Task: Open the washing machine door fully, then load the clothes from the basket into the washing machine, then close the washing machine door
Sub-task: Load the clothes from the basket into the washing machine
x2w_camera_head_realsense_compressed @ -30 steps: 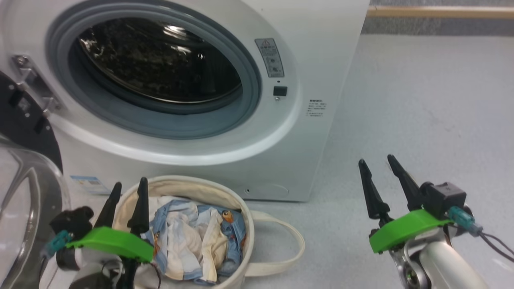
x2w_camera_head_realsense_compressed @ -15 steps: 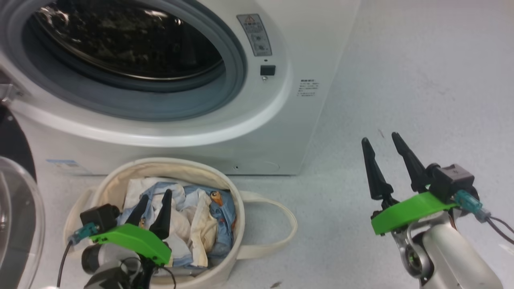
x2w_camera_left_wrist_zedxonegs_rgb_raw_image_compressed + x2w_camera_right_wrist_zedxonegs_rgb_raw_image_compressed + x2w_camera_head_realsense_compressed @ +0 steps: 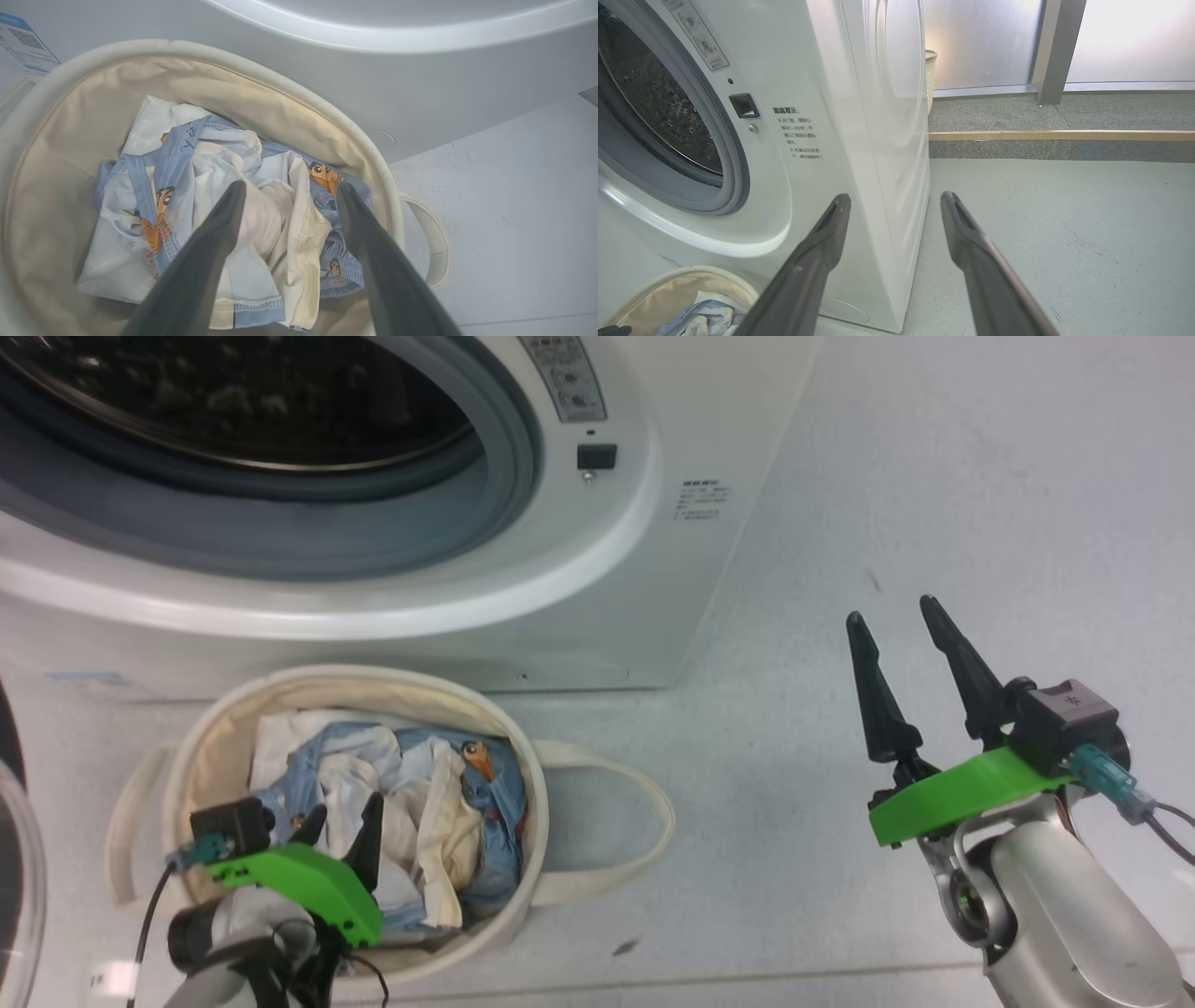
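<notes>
Cream canvas: the basket (image 3: 280, 679) stands on the floor just in front of the washing machine (image 3: 644, 551), with the clothes (image 3: 261, 219) heaped inside. My left end effector (image 3: 290, 185), fingers spread and holding nothing, hangs over the heap's middle fold. The right end effector (image 3: 892, 609), likewise spread and empty, idles over bare floor well apart. The washing machine door (image 3: 9, 887) is swung aside at the left.

Step in hand, as I judge it: the first pick. I would sink the fingers straight down astride the raised cream fold, clear of the basket wall, and close deep enough to gather several layers.

Against the view one second ago, the head camera has tipped down. The left end effector has passed from the basket's left rim to above the cloth.
</notes>
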Available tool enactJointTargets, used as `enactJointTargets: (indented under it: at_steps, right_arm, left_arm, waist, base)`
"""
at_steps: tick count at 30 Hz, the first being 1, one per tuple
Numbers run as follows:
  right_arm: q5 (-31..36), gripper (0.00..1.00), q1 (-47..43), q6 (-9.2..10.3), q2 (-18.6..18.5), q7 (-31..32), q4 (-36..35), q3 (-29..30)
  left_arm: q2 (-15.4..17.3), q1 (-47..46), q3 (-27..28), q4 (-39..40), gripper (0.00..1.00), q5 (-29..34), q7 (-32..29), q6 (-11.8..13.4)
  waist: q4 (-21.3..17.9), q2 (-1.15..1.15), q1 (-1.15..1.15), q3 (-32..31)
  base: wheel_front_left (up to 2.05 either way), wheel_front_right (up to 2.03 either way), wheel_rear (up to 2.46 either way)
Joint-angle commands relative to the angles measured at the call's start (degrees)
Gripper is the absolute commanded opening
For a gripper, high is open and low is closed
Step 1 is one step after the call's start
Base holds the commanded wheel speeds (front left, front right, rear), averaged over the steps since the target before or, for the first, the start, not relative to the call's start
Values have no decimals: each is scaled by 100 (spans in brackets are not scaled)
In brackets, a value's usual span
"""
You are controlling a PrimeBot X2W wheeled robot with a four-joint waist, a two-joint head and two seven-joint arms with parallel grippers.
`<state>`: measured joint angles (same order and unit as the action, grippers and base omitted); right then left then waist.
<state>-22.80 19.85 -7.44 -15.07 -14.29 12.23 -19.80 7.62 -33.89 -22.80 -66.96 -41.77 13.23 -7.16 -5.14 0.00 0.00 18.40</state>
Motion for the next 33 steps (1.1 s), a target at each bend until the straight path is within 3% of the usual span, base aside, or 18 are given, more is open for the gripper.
enactJointTargets:
  at_steps: [1,20,24,33]
  right_arm:
    - [72,100,140,-5,-64,-71,-210,-66]
    - [319,100,388,-5,200,-71,-635,7]
    - [384,100,394,-5,247,-71,-760,45]
    - [481,100,422,-5,274,-71,-1002,195]
  left_arm:
    - [138,-245,79,-95,100,-30,42,-33]
    - [294,-987,-519,-671,100,272,-576,4]
    - [362,-1114,-494,-690,100,228,-950,282]
    - [435,-1411,-657,-698,100,333,-1470,553]
  waist:
    - [-33,0,0,200]
    - [-380,0,0,1518]
    - [-436,0,0,1762]
    - [-485,0,0,2214]
  base:
    - [0,0,0]
    - [0,0,0]
    - [0,0,0]
    - [0,0,0]
